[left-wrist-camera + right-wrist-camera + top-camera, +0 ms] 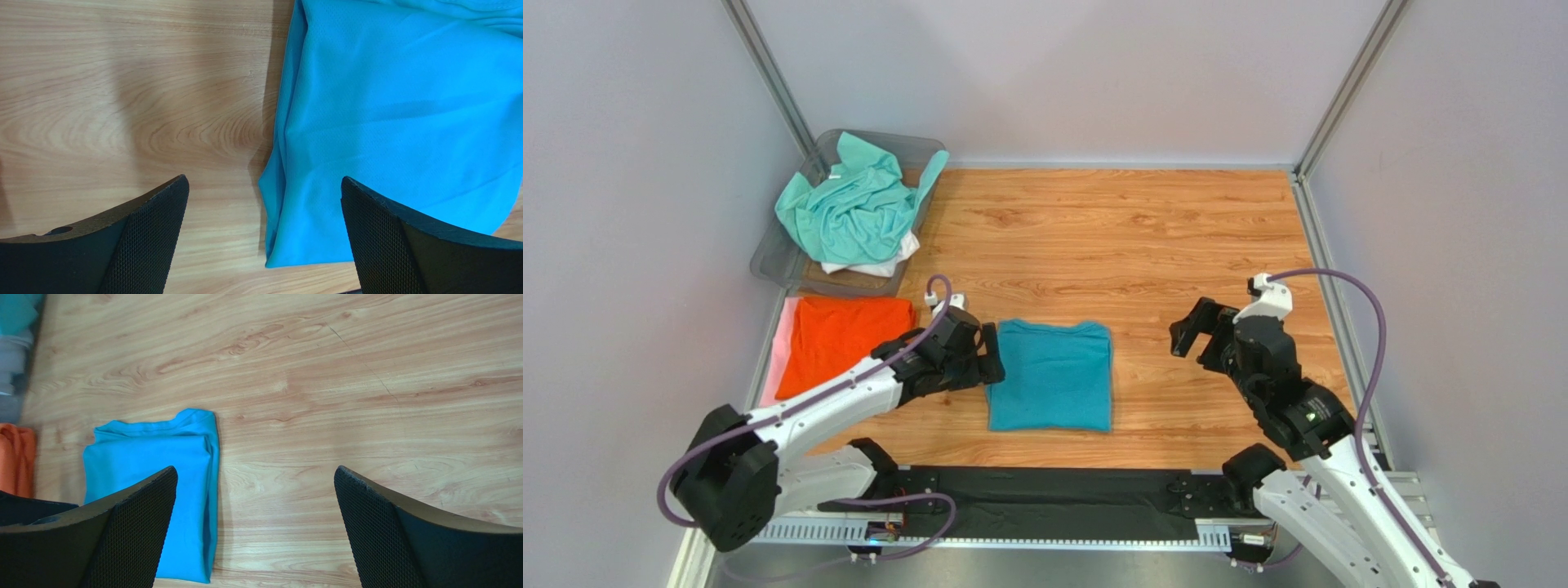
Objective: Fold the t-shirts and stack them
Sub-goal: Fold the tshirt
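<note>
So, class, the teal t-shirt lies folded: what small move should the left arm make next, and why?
Probably lower the open left fingers and pinch the teal t-shirt's edge: they straddle it, and the folded orange t-shirt lies just beside.

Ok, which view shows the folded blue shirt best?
Top external: the blue shirt is fully in frame, folded, almost its whole outline visible. Left wrist shows only one side and corner, close up; right wrist shows most of it, part hidden behind a finger.

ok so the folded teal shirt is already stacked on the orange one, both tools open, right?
Not stacked: the teal shirt lies on the table, beside the orange shirt and apart from it, as the top view shows. The left tool and right tool are open.
</note>
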Robot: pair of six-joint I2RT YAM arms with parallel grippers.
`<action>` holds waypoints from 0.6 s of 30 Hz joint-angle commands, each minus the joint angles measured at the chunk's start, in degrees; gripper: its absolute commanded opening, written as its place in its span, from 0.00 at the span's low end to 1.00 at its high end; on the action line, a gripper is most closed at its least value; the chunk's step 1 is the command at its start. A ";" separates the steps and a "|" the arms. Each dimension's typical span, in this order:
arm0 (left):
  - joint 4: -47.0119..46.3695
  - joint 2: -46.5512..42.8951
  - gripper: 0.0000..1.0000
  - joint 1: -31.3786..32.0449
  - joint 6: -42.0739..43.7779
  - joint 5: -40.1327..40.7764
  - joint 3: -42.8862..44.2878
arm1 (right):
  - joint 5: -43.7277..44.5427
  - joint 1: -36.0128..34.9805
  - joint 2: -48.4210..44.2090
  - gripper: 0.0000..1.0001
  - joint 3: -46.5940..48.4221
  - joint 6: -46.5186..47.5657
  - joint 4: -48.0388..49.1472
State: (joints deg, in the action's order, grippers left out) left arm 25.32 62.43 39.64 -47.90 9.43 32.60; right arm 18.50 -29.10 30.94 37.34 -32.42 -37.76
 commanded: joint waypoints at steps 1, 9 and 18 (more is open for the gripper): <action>-5.63 5.83 1.00 0.09 0.17 -1.34 2.73 | 1.45 0.01 1.84 1.00 1.50 3.33 -0.12; -5.81 18.50 1.00 0.09 2.28 -6.87 9.05 | 2.06 0.10 3.60 1.00 1.33 3.51 0.05; -5.63 25.01 0.64 2.54 0.53 -9.79 10.02 | 1.01 1.15 3.51 1.00 0.28 3.68 1.55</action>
State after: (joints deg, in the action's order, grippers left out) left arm 18.83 84.88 40.25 -46.72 1.69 42.78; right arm 18.96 -28.67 34.46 37.34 -29.69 -38.65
